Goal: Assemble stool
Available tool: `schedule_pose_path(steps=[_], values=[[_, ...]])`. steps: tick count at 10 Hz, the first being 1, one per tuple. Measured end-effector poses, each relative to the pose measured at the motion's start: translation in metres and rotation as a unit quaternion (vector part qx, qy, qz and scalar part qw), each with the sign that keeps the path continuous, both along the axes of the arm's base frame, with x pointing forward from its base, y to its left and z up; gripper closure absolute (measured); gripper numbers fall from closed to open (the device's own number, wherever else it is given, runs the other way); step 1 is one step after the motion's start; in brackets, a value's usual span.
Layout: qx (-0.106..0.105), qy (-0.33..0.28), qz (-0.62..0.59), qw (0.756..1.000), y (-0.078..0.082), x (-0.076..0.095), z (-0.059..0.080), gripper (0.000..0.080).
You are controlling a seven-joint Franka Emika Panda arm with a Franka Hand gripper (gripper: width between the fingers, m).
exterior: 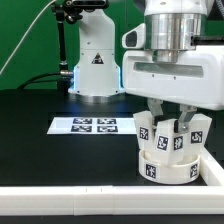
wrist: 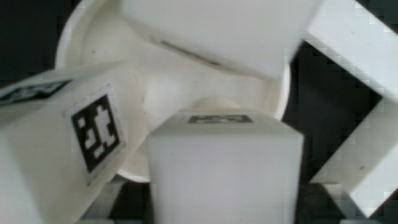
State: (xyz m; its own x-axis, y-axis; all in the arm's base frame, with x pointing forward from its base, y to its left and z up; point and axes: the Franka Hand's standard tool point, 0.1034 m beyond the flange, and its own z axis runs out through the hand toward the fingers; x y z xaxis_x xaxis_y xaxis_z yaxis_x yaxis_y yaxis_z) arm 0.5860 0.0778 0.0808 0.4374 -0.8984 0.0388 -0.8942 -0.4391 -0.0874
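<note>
Gripper [exterior: 171, 118]: positioned directly over the stool assembly, fingers reaching down among the upright legs. Jaws stand partly apart; they appear to close on one leg [exterior: 183, 133] at the middle of the group, though contact is not plainly visible.

Seat [exterior: 167, 163]: round, low, white, ring-like, with black-and-white tags on its rim. It rests on the black table [exterior: 40, 150], at about four o'clock in the exterior view, just beside the long white border rail [exterior: 100, 202] that runs along six o'clock.

Contents of seat: three block-shaped tagged legs stand up out of it. One sits at nine o'clock of the ring [exterior: 146, 127], one at three o'clock [exterior: 196, 130], and the gripped one between them.

Marker board [exterior: 84, 125]: flat white sheet with four tags, lying on the table at nine o'clock of the seat, apart from it.

Robot base [exterior: 96, 62]: white pedestal at twelve o'clock in the exterior view, well behind the board.

Exterior view only: marker board, base, and the seat's full outline.

Wrist view only: close detail of a white leg block [wrist: 217, 165] with a small tag on its end face, a second tagged leg [wrist: 80, 130] just beside it, and the seat's curved inner wall [wrist: 169, 60] behind them. Finger contact cannot be made out here.
</note>
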Motion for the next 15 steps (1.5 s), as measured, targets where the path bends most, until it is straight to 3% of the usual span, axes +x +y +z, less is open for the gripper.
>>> schedule_pose_path(steps=[4,6,9,15], values=[[0.022,-0.001,-0.133,0.991,0.002,0.0,0.0,0.0459],[0.052,-0.009,-0.267,0.962,0.005,0.001,0.0,0.0459],[0.087,-0.022,-0.429,0.899,0.014,0.001,0.0,0.0459],[0.117,-0.011,-0.515,0.849,0.022,-0.002,-0.002,0.0459]])
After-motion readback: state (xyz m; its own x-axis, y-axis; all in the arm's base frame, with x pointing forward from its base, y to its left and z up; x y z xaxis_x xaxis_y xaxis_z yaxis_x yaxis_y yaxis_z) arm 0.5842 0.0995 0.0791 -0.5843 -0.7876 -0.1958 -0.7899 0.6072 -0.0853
